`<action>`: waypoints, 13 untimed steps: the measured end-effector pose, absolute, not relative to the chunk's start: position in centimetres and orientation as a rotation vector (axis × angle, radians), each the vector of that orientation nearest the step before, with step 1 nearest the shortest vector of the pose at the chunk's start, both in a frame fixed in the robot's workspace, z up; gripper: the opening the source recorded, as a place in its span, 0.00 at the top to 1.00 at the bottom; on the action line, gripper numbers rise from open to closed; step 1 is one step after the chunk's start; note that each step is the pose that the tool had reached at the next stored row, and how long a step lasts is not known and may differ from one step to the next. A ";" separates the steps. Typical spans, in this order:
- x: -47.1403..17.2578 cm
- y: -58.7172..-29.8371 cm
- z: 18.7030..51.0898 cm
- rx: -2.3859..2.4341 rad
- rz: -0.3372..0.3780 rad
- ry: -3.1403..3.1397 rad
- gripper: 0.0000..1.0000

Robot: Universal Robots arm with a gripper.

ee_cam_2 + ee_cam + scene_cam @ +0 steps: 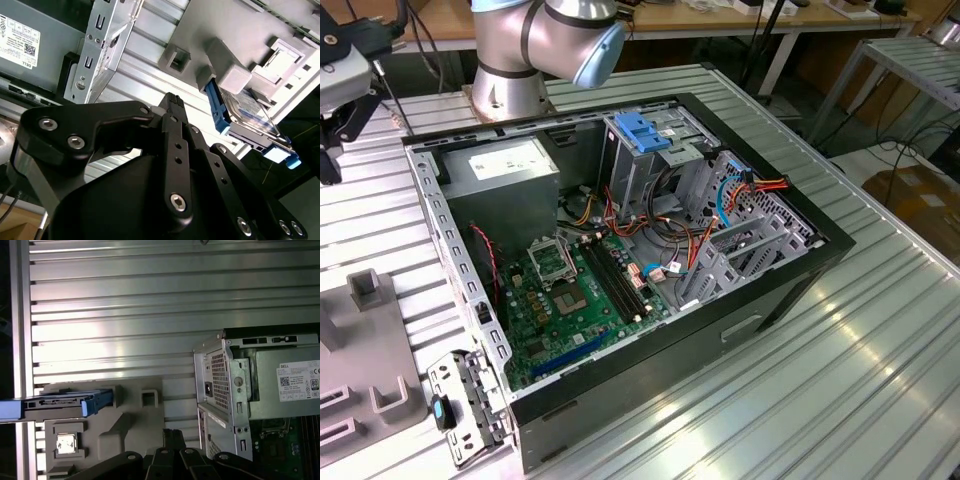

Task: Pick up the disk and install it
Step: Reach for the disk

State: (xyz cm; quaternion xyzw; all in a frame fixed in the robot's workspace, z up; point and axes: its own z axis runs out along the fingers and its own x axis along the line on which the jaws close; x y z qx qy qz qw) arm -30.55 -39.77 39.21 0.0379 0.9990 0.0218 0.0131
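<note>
The claw (171, 100), fingers together and empty, is poised over the worktop (150, 315). The disk (252, 117) is stood on edge in a grey holder (130, 425) at the worktop's edge. It is apart from the claw, on the side away from the computer case (225, 390), with its long axis aimed at that case.

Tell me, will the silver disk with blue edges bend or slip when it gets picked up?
Probably stiff: the disk looks like a metal slab. Likely heavy for its size, being metal. Its blue plastic carrier may be smooth, so it could slip.
</note>
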 end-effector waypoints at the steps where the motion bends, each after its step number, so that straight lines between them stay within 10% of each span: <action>1: -30.8 -39.8 39.2 0.118 0.068 3.113 0.89; 13: -32.9 -39.8 39.2 0.118 0.068 3.112 0.89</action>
